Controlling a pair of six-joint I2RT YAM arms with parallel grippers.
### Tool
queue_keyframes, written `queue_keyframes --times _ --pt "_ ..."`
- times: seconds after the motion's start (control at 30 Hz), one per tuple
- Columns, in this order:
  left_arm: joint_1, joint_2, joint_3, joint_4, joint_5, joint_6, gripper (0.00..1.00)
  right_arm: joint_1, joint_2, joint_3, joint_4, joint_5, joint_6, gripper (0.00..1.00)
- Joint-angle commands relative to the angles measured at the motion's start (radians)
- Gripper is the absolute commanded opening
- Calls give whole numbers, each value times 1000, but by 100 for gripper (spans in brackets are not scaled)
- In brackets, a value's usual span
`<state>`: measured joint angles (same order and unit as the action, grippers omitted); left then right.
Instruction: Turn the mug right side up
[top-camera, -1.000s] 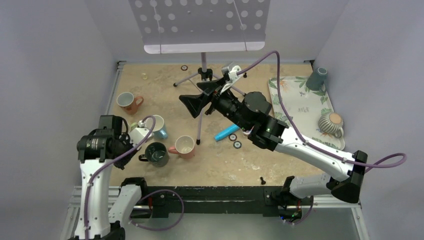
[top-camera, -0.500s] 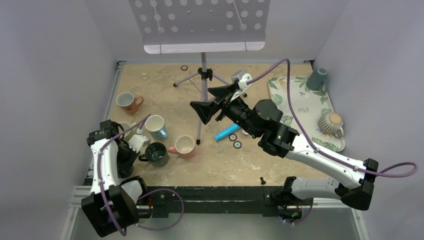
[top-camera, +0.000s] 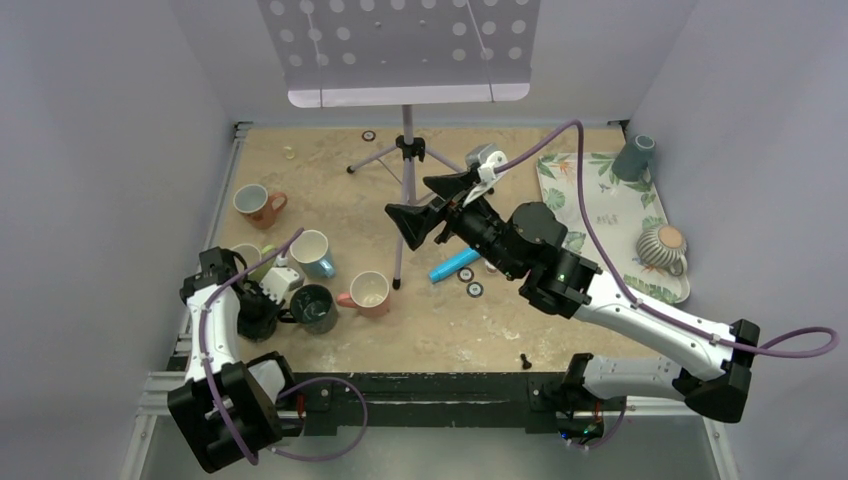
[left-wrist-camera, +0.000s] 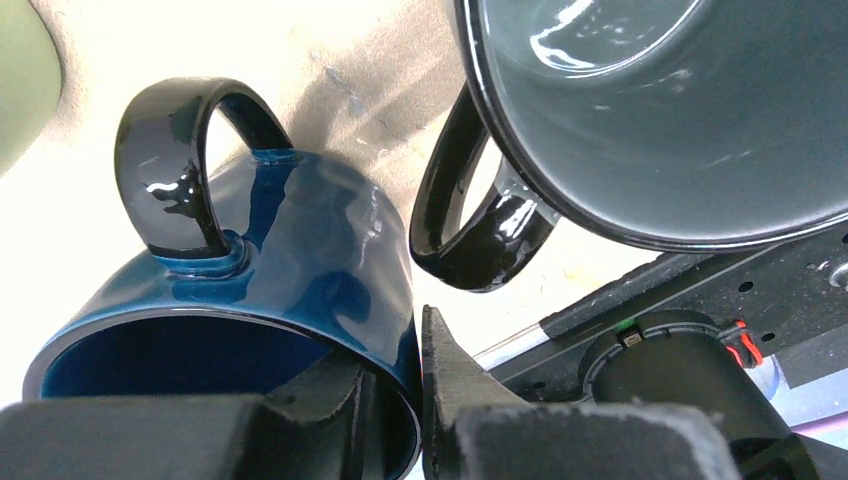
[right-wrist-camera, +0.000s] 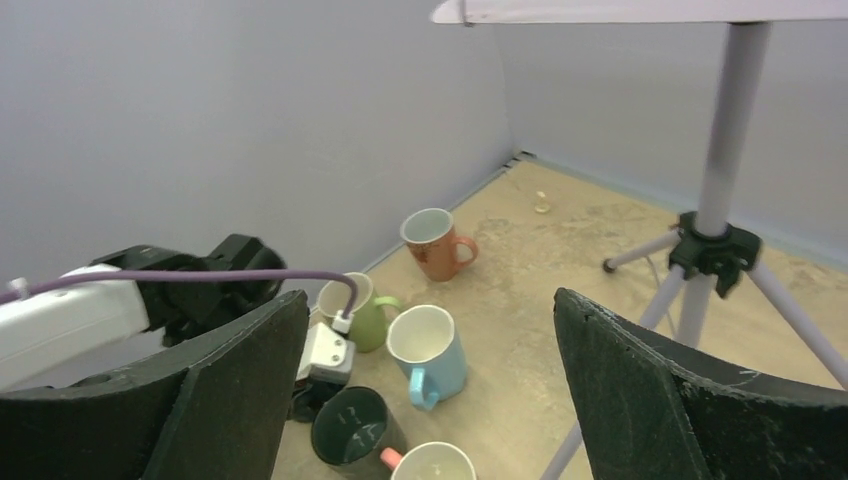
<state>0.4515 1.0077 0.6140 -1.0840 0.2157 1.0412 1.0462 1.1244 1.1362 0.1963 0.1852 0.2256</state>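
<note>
My left gripper is shut on the rim of a dark blue mug with a black handle, one finger inside and one outside. The mug's side faces the wrist camera, with its mouth by the fingers and its handle towards the top of the view. In the top view the left gripper is low at the near left, and it hides the blue mug there. A dark mug stands upright right beside it, also in the top view. My right gripper is open and empty, held high over the middle of the table.
Upright mugs stand close by: green, light blue, pink, orange-brown. A music stand tripod is at the back. A blue marker lies mid-table. The floral tray holds a teal cup and a striped mug.
My left arm has folded down and back, bringing its gripper lower and nearer the table's front edge beside the dark mug. My right gripper has shifted a little to the right.
</note>
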Motion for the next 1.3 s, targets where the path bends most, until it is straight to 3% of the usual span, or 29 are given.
queue_keyframes --times 0.0,0.1,0.2,0.27,0.37,0.53,0.67,0.8,1.1,1.17,1.27 --pt "5 4 -30 49 55 28 26 -3 4 55 -95 217 -1 96" --pt "6 -57 -14 22 35 21 54 -7 9 66 -221 437 48 99" --pt "4 -128 43 -48 45 14 66 -83 -9 69 -419 542 178 99" --pt "3 -152 116 -119 79 -13 69 -192 -27 60 -548 514 272 98" --pt "0 -163 239 -197 140 -77 71 -387 -90 -34 -609 438 354 98" --pt "-26 -153 422 -242 285 -235 75 -723 -170 -192 -528 360 398 99" --pt "-47 -140 533 -266 456 -317 76 -1029 -81 -202 -359 199 378 97" --pt "-57 -153 560 -209 502 -406 77 -1175 203 -16 -316 218 307 99" --pt "-63 -166 534 -183 488 -423 77 -1227 893 710 -515 343 11 98" --pt "-62 -161 530 -183 477 -423 77 -1244 1001 871 -562 386 -5 99" --pt "-63 -150 538 -209 484 -402 77 -1256 1098 983 -557 409 -80 99"
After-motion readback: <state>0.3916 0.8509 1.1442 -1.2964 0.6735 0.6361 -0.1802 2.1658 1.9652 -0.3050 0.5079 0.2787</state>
